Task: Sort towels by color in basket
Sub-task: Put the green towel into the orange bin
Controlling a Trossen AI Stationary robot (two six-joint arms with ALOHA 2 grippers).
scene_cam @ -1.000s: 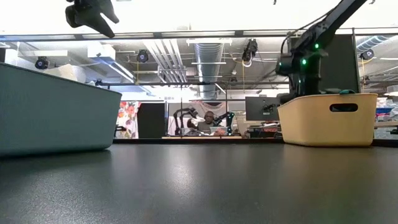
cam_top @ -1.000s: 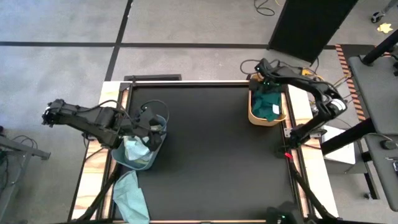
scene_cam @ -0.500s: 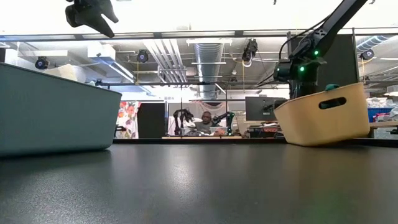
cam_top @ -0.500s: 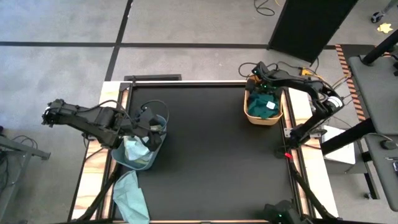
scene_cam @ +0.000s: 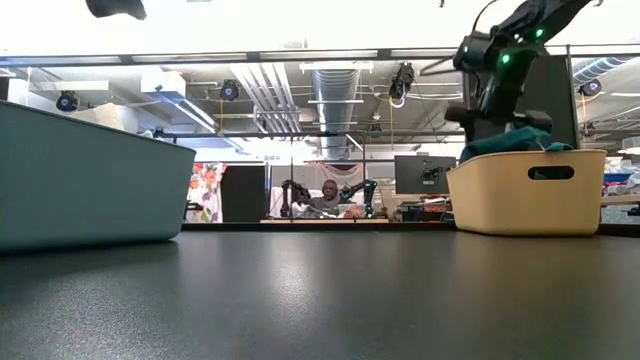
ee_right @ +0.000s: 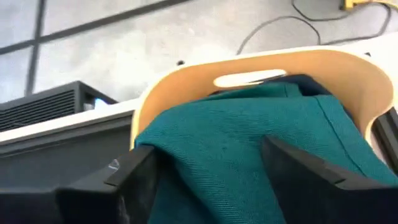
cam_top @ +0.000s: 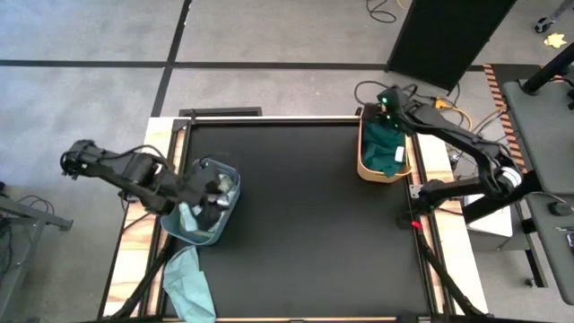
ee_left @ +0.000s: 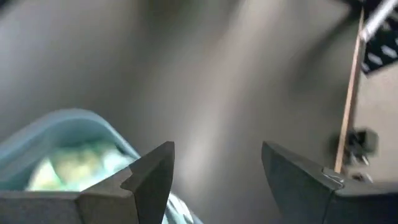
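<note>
A dark teal towel (cam_top: 386,148) is heaped in the tan basket (cam_top: 361,163) at the table's far right, and its top (scene_cam: 510,142) shows over the rim. My right gripper (ee_right: 208,155) hangs open just above it, one finger on either side of the heap. At the left, the blue-grey basket (cam_top: 235,179) holds pale towels (cam_top: 193,215). My left gripper (cam_top: 215,191) hovers open over that basket's right side, with nothing between its fingers (ee_left: 217,155). A light mint towel (cam_top: 186,283) lies at the near left corner, partly over the table's edge.
The black tabletop (cam_top: 296,215) stretches bare between the two baskets. Wooden strips edge the table on both sides. Cables and a dark cabinet (cam_top: 448,36) lie beyond the far right corner. In the low view, a person sits far back in the room (scene_cam: 325,198).
The tan basket tipped up on one side half a second ago and now stands flat again. My right gripper has risen away from it, and the teal towel now heaps above the rim. My left gripper has shifted slightly toward the near edge over the blue-grey basket.
</note>
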